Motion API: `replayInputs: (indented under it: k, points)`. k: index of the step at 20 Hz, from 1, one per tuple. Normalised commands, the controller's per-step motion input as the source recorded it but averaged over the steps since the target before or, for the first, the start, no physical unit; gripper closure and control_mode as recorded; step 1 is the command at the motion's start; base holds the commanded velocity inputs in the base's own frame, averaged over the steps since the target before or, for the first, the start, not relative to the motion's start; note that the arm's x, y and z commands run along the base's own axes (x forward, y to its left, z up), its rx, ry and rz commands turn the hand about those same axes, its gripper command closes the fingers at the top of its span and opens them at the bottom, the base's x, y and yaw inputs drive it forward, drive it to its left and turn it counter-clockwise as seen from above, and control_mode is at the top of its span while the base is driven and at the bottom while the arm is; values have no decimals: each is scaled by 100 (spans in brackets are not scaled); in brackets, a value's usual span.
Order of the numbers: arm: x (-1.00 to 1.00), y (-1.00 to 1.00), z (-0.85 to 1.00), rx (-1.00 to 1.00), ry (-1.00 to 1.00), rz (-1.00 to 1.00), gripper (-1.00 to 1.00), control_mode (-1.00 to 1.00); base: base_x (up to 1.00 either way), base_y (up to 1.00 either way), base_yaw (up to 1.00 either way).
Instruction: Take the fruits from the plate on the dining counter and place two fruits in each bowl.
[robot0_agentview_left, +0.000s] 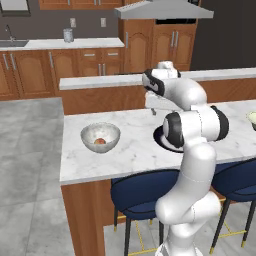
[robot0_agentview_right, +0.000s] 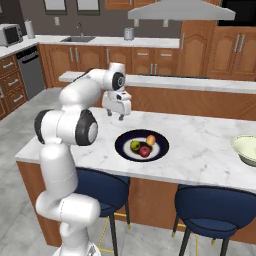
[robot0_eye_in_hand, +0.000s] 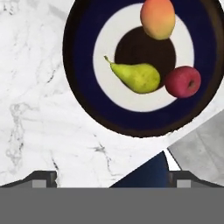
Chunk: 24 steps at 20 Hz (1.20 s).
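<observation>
Gripper (robot0_agentview_right: 120, 116) hangs over the dining counter (robot0_agentview_right: 200, 145), just left of and beyond the plate (robot0_agentview_right: 126, 145), fingers pointing down, nothing between them. Jaws stand wide apart; in the hand view the two tips sit at the far bottom corners.

Plate is near the counter's front edge. Three fruits on it: yellow-green pear (robot0_eye_in_hand: 136, 76) in the middle, red apple (robot0_eye_in_hand: 183, 82) touching its fat end, peach-coloured fruit (robot0_eye_in_hand: 157, 18) at the top of the hand view, cut off by the frame edge. In the right base view the three read as small blobs bunched together; shapes hard to make out there.

Grey speckled bowl (robot0_agentview_left: 100, 137) sits toward the left end of the counter, well apart from the plate. One orange fruit (robot0_agentview_left: 100, 141) lies in its bottom, partly hidden by the near wall.

Pale cream-green bowl (robot0_agentview_right: 246, 149) is at the right end, cut off by the frame edge; can't see its inside.

In the left base view the arm covers most of the plate; just a dark sliver of rim shows.

Blue stools (robot0_agentview_right: 210, 205) tuck under the near edge of the counter.
</observation>
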Motion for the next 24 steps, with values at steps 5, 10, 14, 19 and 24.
replayInputs:
  k: [5, 10, 14, 19, 24]
  points:
    - [13, -49, -29, 5, 3, -3, -100, -100, 0, 0, 0]
    - [3, -55, -57, 0, 12, 9, -100, -100, 0, 0, 0]
    - [0, -38, -44, -6, 0, 28, -100, -100, 0, 0, 0]
    - [0, -17, -43, 0, -1, 35, -100, -100, 0, 0, 0]
    - [5, 0, -16, 7, -1, 33, -100, -100, 0, 0, 0]
